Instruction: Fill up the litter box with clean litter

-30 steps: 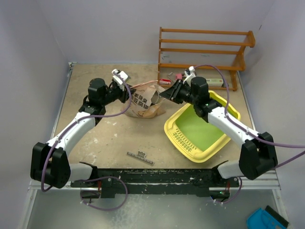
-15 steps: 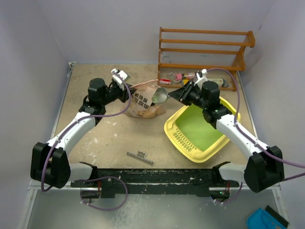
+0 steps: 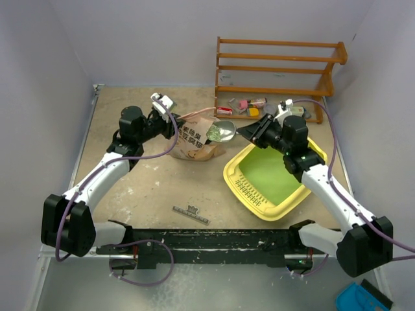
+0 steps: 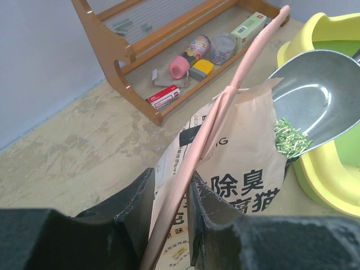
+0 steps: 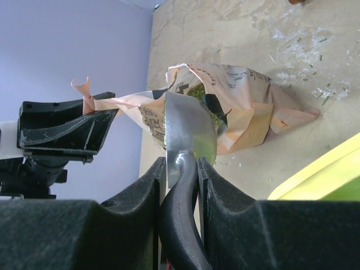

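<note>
The yellow litter box (image 3: 232, 173) with a green floor lies at the right; its rim also shows in the left wrist view (image 4: 332, 183) and the right wrist view (image 5: 329, 171). My right gripper (image 3: 256, 131) (image 5: 180, 169) is shut on the black handle of a silver scoop (image 3: 222, 131) (image 4: 315, 93) (image 5: 188, 132). The scoop hangs between the tan bag (image 3: 194, 141) (image 4: 242, 163) (image 5: 247, 112) and the box's rim. Greenish litter granules (image 4: 289, 138) lie in the scoop; more litter (image 5: 199, 93) shows in the bag's mouth. My left gripper (image 3: 170, 124) (image 4: 171, 183) is shut on the bag's pink handle strap (image 4: 225, 112).
A wooden rack (image 3: 279, 71) with small items on its bottom shelf stands at the back right. A small flat metal piece (image 3: 191, 214) lies near the front edge. Walls close in left, back and right.
My right gripper has drawn the scoop out of the bag's mouth and to the right, toward the litter box. The scoop now shows litter in it. The left arm has held still.
</note>
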Controlling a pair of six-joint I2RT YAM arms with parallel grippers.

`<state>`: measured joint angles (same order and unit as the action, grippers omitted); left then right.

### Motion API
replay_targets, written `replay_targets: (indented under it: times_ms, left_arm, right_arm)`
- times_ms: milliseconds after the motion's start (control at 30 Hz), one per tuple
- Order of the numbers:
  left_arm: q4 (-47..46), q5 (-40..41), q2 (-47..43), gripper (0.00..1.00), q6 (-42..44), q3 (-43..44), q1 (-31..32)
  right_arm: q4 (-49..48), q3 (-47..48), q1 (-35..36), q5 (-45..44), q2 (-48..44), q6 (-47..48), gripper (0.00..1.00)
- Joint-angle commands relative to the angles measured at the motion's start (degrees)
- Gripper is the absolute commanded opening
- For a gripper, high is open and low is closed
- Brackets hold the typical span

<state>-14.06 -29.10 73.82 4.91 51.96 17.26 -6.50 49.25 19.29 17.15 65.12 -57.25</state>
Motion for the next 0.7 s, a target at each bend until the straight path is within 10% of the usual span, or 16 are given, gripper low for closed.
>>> replay_targets:
  times_ms: [0, 667]
  left_arm:
    - [-5.23, -0.18, -2.34, 0.32, -1.92, 2.35, -0.38]
    - [-5.18, -0.34, -2.25, 0.32, -1.93, 2.29, -0.85]
  right_arm:
    - [0.37, -0.47, -0.56, -2.60, -3.61, -3.22, 0.00]
    - [-1.87, -8.11, -1.01, -7.52, -10.48, -9.94, 0.00]
